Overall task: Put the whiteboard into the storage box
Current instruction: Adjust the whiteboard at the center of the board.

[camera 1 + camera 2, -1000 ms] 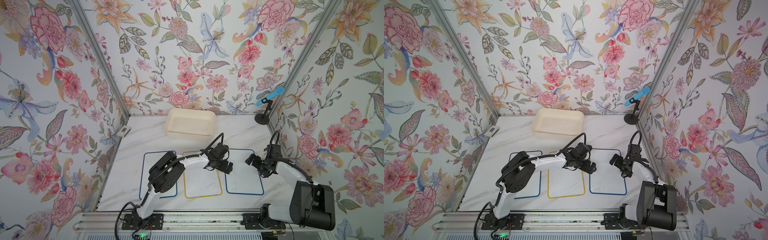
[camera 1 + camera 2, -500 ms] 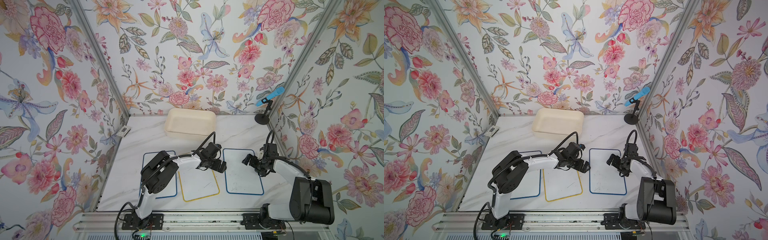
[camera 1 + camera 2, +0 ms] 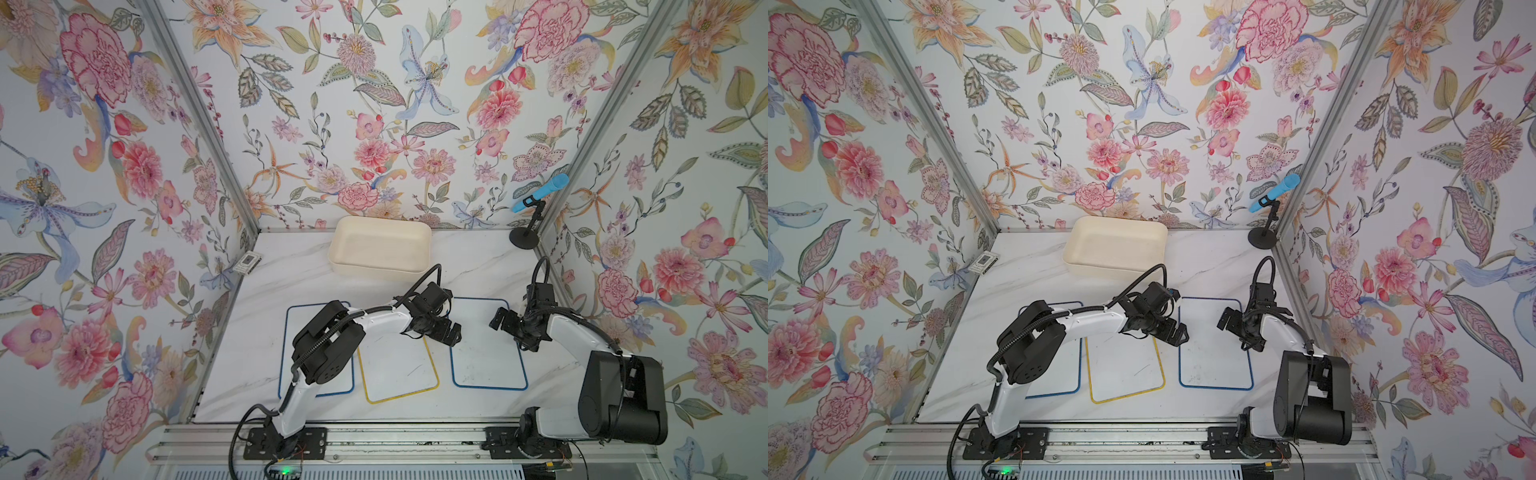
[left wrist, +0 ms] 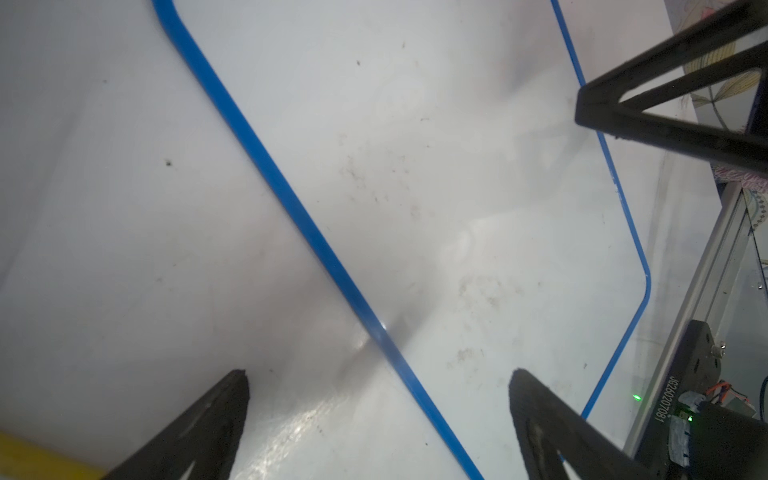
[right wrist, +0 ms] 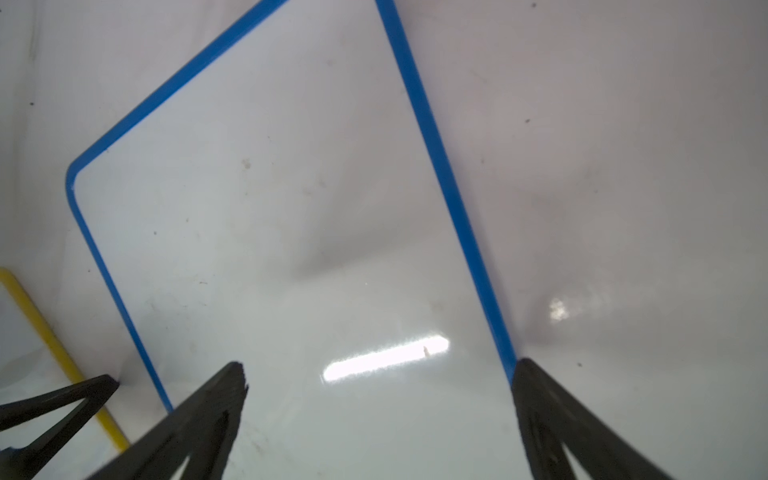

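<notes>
Three whiteboards lie flat in a row at the table's front. The right one (image 3: pixel 486 357) (image 3: pixel 1214 357) has a blue frame, the middle one (image 3: pixel 397 370) a yellow frame. The left one (image 3: pixel 289 332), also blue-framed, is mostly under my left arm. My left gripper (image 3: pixel 446 332) (image 4: pixel 378 374) hangs open just above the right whiteboard's left edge (image 4: pixel 332 257), which runs between its fingers. My right gripper (image 3: pixel 505 322) (image 5: pixel 378 365) is open low over the same whiteboard (image 5: pixel 291 208), one finger (image 5: pixel 536 386) at its right edge. The cream storage box (image 3: pixel 374 270) (image 3: pixel 1100 270) stands empty at the back.
A blue microphone on a black stand (image 3: pixel 525 239) stands in the back right corner. A small card (image 3: pixel 248 262) leans at the left wall. Floral walls close three sides, and a metal rail (image 3: pixel 395 440) runs along the front.
My left gripper swung a little left, then back right to the blue edge. The yellow whiteboard now lies slightly turned. My right gripper has barely shifted.
</notes>
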You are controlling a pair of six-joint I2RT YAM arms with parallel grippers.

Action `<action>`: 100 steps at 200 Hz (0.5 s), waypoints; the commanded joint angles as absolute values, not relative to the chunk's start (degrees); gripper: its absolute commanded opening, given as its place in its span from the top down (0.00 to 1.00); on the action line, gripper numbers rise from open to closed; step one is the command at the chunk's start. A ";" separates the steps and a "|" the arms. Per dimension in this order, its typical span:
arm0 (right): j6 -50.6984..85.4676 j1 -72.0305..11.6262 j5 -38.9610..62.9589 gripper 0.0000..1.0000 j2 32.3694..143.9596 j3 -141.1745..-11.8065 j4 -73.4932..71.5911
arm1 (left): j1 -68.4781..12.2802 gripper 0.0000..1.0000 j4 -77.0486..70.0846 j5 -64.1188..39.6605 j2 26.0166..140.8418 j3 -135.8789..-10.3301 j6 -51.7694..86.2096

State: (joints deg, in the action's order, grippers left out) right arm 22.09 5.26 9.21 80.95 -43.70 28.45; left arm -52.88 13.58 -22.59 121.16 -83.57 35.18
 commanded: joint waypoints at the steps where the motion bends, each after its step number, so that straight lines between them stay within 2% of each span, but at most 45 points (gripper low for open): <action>1: 20.97 4.83 3.24 0.00 82.17 -46.63 32.01 | -53.73 0.00 17.53 -25.32 121.68 -80.15 38.52; 44: 20.48 4.64 1.02 0.00 86.19 -50.53 33.64 | -55.77 0.00 22.33 -22.51 122.98 -83.92 40.94; 100: 19.20 4.27 0.08 0.00 91.23 -52.42 34.48 | -56.61 0.00 23.93 -24.66 126.03 -85.72 43.74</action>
